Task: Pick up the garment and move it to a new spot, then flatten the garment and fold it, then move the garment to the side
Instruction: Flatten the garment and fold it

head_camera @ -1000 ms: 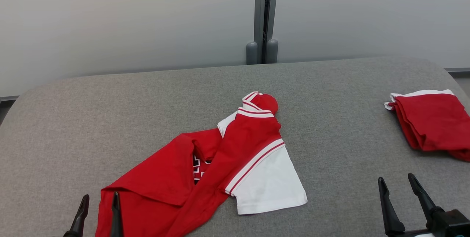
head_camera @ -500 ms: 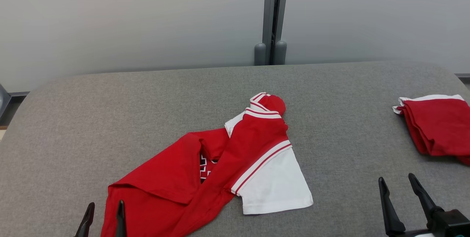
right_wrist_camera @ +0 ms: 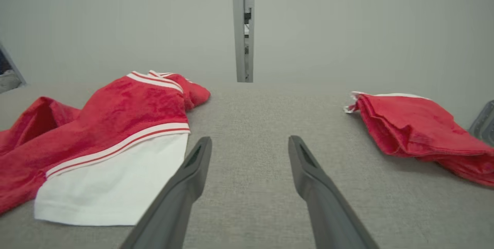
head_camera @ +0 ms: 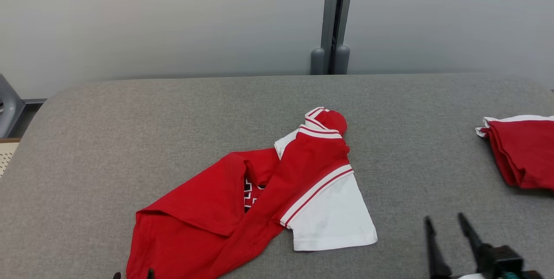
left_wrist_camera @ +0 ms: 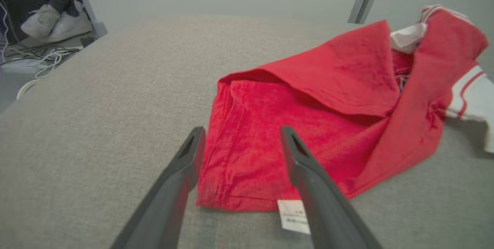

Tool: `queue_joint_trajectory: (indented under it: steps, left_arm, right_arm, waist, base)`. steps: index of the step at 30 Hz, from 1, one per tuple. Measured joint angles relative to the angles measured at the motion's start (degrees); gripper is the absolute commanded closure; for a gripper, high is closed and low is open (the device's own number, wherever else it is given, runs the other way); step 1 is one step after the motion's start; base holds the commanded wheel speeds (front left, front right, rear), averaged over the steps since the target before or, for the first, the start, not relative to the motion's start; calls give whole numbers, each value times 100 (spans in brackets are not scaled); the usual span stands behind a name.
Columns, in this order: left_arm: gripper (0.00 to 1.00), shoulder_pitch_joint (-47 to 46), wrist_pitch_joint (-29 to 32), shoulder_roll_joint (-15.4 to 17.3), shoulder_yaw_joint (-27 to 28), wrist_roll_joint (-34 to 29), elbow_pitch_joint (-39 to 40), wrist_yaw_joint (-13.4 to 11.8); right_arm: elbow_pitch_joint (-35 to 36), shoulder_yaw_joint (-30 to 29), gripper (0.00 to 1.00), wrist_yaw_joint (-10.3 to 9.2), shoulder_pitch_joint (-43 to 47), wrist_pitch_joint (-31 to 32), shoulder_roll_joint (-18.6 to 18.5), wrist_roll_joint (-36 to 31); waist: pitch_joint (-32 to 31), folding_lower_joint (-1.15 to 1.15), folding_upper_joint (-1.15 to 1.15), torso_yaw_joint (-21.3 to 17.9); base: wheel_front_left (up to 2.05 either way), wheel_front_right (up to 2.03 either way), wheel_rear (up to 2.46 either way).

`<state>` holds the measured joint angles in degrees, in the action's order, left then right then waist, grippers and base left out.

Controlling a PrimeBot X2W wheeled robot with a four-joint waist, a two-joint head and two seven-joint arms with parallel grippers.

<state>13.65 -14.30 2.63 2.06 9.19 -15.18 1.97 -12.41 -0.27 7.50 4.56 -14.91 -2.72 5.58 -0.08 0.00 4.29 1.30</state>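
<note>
The garment (head_camera: 259,197), a red shirt with white sleeves and striped trim, lies crumpled in the middle of the grey table (head_camera: 130,119). In the left wrist view its red hem (left_wrist_camera: 247,156) with a white label lies under and between the open fingers of my left gripper (left_wrist_camera: 241,141); the head view shows just the tips of the left gripper (head_camera: 132,275) at the bottom edge. My right gripper (head_camera: 445,218) stands open over bare table, right of the white sleeve (right_wrist_camera: 115,179). Nothing sits between the fingers of the right gripper (right_wrist_camera: 250,141).
A second red and white garment (head_camera: 523,158), folded, lies at the table's right edge. A grey post (head_camera: 333,19) stands against the wall behind the table. Beyond the table's left end are a person's white shoes (left_wrist_camera: 54,21) and loose cables (left_wrist_camera: 38,56) on the floor.
The head camera has turned, so the whole scene has shifted right. My left gripper has sunk to the view's bottom edge. My right gripper has drawn left, nearer the white sleeve. The garment lies unchanged.
</note>
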Motion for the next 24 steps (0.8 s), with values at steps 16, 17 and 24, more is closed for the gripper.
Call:
queue_joint_trajectory:
  steps: [16, 17, 24]
  left_arm:
    - [0, -276, 2086, 53, -127, 25, 157, -489]
    - [0, -271, 2130, 53, -137, 25, 188, -492]
    - [0, -244, 2318, 51, -225, 85, 314, -516]
  right_arm:
    - [-1829, 1304, 0, 0, -1443, 2029, 13, 12]
    - [-1868, 1245, 0, 0, -1457, 2030, 15, -29]
    - [-2092, 1057, 0, 0, -1557, 2006, 12, -241]
  waist:
    - [337, 0, 0, 274]
    - [359, 0, 0, 295]
    - [511, 0, 0, 350]
  base:
    - [0, 0, 0]
    - [0, 0, 0]
    - [0, 0, 0]
